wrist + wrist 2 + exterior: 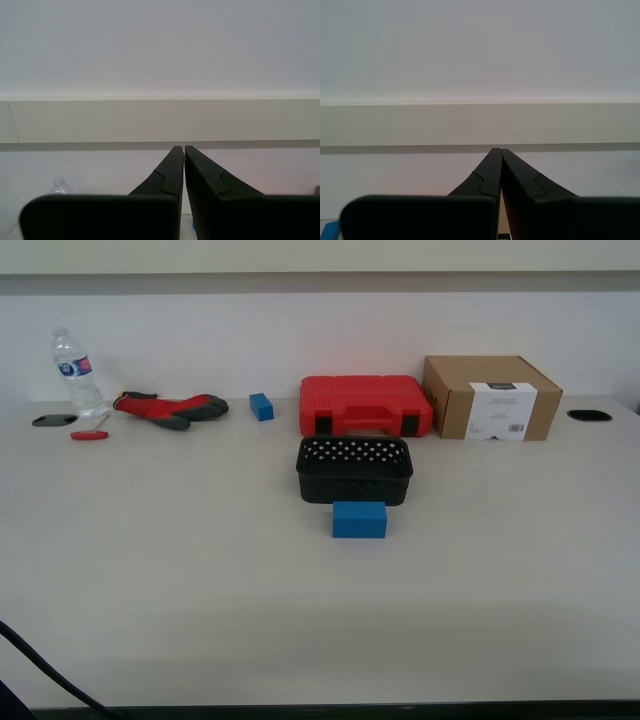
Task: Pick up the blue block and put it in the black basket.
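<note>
My first gripper point(180, 148) has its fingers pressed together on nothing, aimed at the far wall; my second gripper point(497, 149) is the same. Neither arm shows in the exterior view, so the task looks unstarted. The block point(359, 519) lies on the table point(200, 590) just in front of the basket point(354, 469), near but apparently not touching. Next, one arm must swing down, part its fingers and straddle the block. The basket appears empty; the red case point(364, 403) behind it is shut.
</note>
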Tool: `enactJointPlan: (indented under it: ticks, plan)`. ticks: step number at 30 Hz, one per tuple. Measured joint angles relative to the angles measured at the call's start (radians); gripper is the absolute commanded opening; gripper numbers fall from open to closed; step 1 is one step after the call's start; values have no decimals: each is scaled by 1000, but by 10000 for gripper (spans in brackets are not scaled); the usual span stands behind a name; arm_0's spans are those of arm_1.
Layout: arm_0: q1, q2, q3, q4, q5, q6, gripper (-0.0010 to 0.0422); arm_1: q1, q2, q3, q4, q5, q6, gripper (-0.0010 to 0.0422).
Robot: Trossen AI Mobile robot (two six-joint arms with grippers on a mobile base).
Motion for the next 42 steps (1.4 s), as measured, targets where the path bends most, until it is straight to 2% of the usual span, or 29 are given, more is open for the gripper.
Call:
enactJointPlan:
  ticks: [22, 27, 31, 34, 38, 40, 42]
  plan:
    - [0, 0, 0, 0, 0, 0, 0, 0, 0, 0, -5, 13, -6, 0]
    - [-1, 0, 0, 0, 0, 0, 0, -1, 16, 0, -123, 244, 68, 0]
    - [0, 0, 0, 0, 0, 0, 0, -15, 90, 2, -315, 402, 154, 0]
    - [0, 0, 0, 0, 0, 0, 0, -66, 177, 2, -409, 425, 232, 0]
    - [0, 0, 0, 0, 0, 0, 0, -209, 318, 13, -426, 422, 322, 0]
    - [0, 0, 0, 0, 0, 0, 0, -313, 401, 43, -425, 388, 381, 0]
    - [0, 0, 0, 0, 0, 0, 0, -422, 498, 92, -425, 315, 452, 0]
